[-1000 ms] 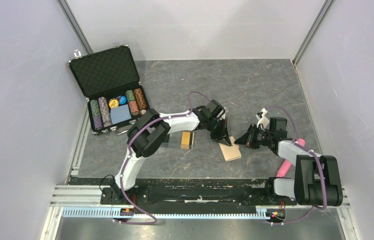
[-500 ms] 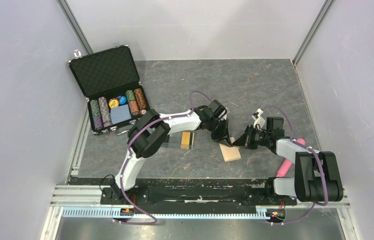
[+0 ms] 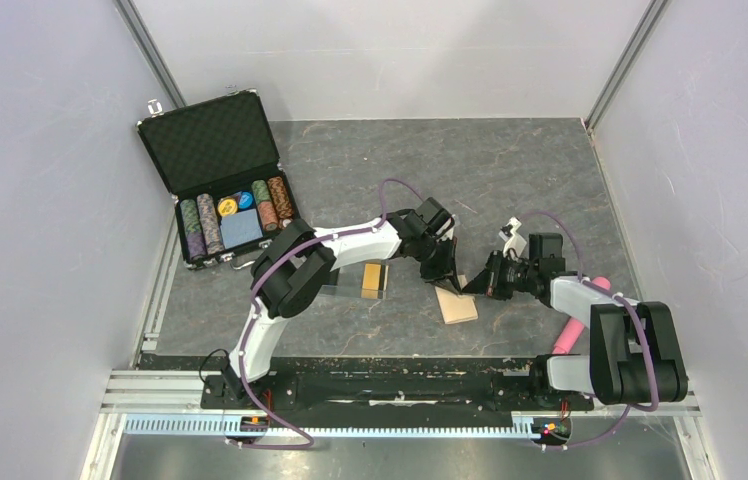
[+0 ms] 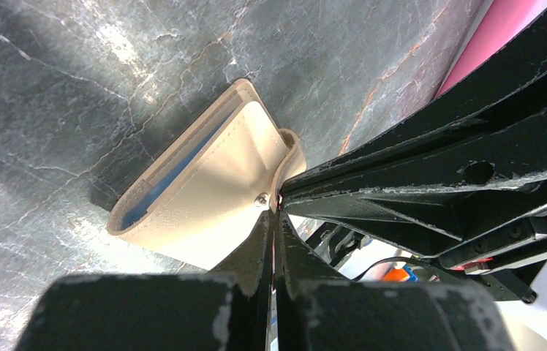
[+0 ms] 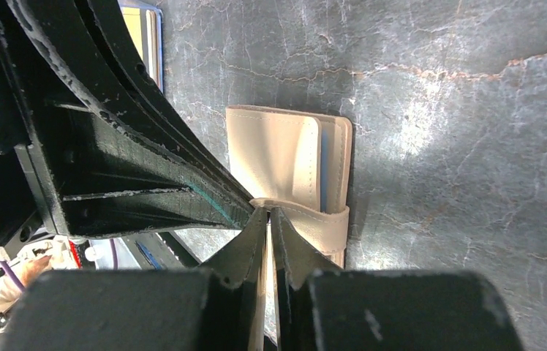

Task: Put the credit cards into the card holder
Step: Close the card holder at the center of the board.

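The card holder (image 3: pixel 457 305), a tan folding wallet with blue lining, lies on the dark mat between both arms. Its snap tab (image 5: pixel 314 219) curls over the near edge. My right gripper (image 5: pixel 268 213) is shut on that tab, and tan material shows between its tips. My left gripper (image 4: pixel 276 212) is shut, with its tips against the wallet (image 4: pixel 205 183) right at the snap; I cannot tell whether it pinches anything. The two grippers, left (image 3: pixel 447 280) and right (image 3: pixel 470 285), meet tip to tip. A gold-orange credit card (image 3: pixel 373 279) lies in a clear sleeve to the left.
An open black foam-lined case (image 3: pixel 212 150) with rows of poker chips (image 3: pixel 235 215) stands at the back left. A pink object (image 3: pixel 578 320) lies by the right arm's base. Grey walls close in the mat on three sides.
My right gripper has closed onto the wallet's tab. The wallet has shifted slightly left. The left gripper has stayed shut at the wallet.
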`<action>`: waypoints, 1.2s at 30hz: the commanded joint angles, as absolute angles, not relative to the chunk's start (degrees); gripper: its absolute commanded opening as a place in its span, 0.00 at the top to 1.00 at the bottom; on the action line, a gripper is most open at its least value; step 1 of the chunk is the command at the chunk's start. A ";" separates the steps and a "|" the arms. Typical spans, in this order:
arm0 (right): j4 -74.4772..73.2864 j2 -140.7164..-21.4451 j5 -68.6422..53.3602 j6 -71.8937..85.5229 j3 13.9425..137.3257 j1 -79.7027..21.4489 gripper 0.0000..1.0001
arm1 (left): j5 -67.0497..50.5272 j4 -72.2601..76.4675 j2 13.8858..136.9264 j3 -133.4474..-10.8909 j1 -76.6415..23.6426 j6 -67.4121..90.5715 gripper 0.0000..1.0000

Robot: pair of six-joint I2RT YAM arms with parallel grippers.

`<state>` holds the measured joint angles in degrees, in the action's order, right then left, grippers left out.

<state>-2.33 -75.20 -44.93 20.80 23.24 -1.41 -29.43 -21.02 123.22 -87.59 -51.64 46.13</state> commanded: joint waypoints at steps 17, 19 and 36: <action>-3.60 -76.76 -43.59 18.35 26.02 -2.51 0.92 | -25.84 -26.10 121.89 -90.05 -52.56 41.62 0.98; -3.87 -77.05 -43.77 18.04 26.17 -2.66 0.92 | -25.56 -26.11 122.25 -89.99 -52.56 41.33 0.98; -11.26 -82.70 -39.25 12.51 29.94 -6.36 0.93 | -23.08 -28.83 125.89 -91.53 -52.99 39.49 0.98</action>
